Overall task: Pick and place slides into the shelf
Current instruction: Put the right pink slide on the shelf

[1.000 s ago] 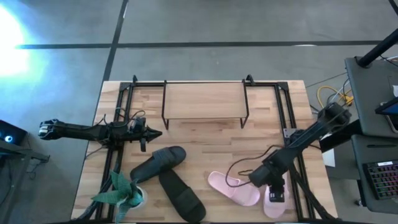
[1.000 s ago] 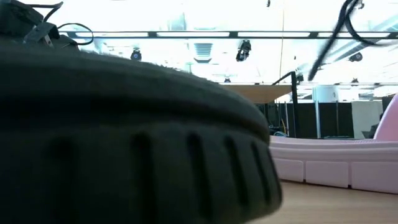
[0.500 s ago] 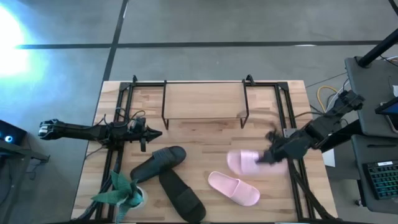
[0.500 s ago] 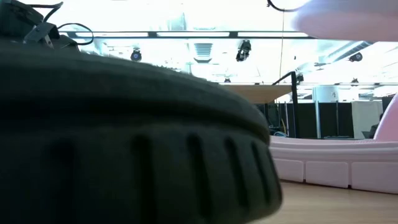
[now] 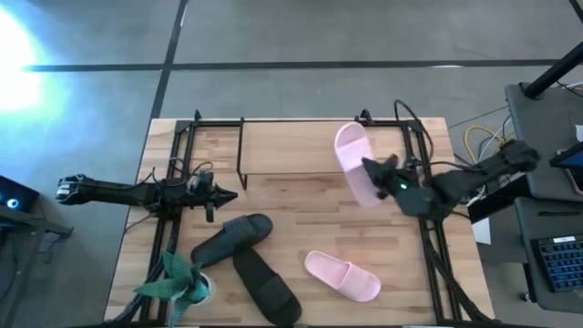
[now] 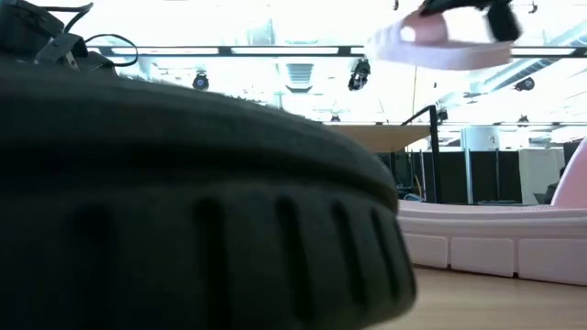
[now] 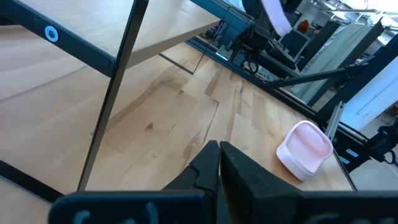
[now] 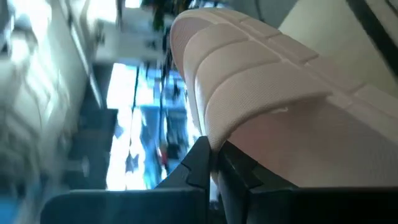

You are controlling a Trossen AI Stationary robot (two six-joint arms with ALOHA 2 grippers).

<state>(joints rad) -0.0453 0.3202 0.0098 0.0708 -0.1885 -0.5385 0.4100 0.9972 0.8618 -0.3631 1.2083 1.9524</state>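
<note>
My right gripper is shut on a light pink slide, held in the air over the right end of the shelf. The slide also shows high up in the low view. The other pink slide lies sole-down on the table at the near right. The two dark slides lie at the near left. One of them fills the low view. My left gripper is shut and empty at the table's left, in front of the shelf. My right gripper pinches the pink slide's broad strap at its edge between its two fingers. The fingers come from the table's right, about level. The slide is lifted clear of table and shelf, its length running from the far side toward the near side.
A green leafy plant stands at the near left corner. Black frame rails run along the table's left and right sides. The shelf's thin black legs stand close before my left gripper. Bare wood lies between the shelf and the slides.
My right gripper has taken the pink slide from the table's near right, lifted it clear and carried it up, toward the far edge and a little left, to above the shelf's right end. The slide has turned about on the way.
</note>
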